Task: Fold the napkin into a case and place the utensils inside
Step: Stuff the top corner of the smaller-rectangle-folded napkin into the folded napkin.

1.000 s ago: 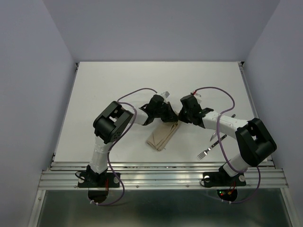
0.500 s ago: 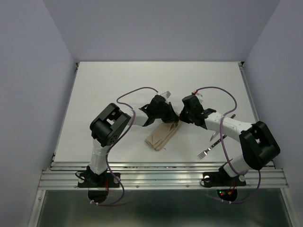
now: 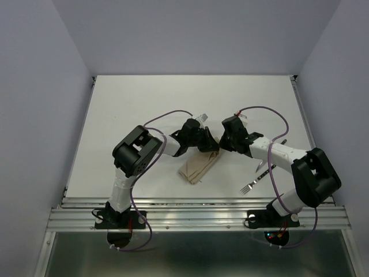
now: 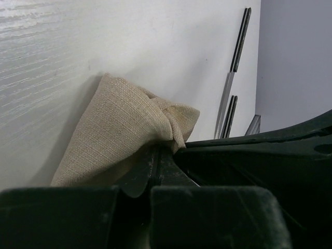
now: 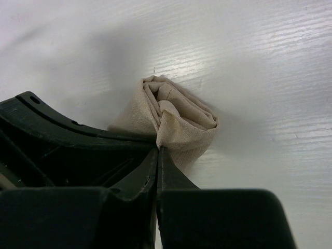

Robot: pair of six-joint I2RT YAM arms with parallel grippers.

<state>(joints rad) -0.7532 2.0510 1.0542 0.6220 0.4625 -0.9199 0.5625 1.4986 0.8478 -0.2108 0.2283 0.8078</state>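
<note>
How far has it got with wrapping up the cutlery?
Done: the napkin is already folded into a narrow strip. In hand: the left hand and right hand are both shut, pinching its far end. Left: any last fold, then slipping in the utensils, which lie on the table beside it.

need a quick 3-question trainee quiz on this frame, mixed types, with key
1. True or false: both arms' jaws are shut on the napkin.
2. Where does the fork lie: inside the napkin or out on the table?
3. The fork is on the napkin's: A) robot's left, B) robot's right, C) far side.
Key: 1 true; 2 on the table; 3 B.
</note>
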